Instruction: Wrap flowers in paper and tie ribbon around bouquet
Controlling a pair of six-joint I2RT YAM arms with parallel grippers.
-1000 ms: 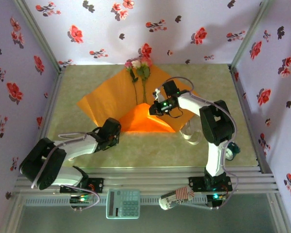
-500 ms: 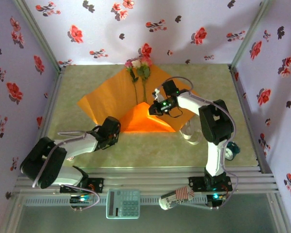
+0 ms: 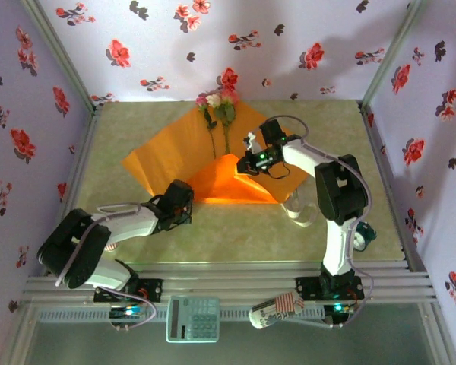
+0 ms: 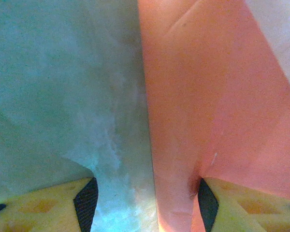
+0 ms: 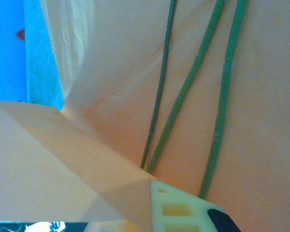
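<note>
Top external — paper (image 3: pixel 163 160) folded over stems (image 3: pixel 226 141).
Your right gripper (image 3: pixel 248 163) clamps the paper corner; left gripper (image 4: pixel 147 200) released.

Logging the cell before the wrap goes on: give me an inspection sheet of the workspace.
Surface: table, mottled green.
Job's things: orange paper lying flat, near corner folded up over the stems; flowers on it, heads at the far corner; ribbon loose, right of the paper.
Clutter: calculator by the front rail.
Grippers: left gripper open, fingers either side of the paper's edge; right gripper shut on the folded corner.
Cables: grey cables along both arms.
Surroundings: purple flowered wallpaper on three sides.
</note>
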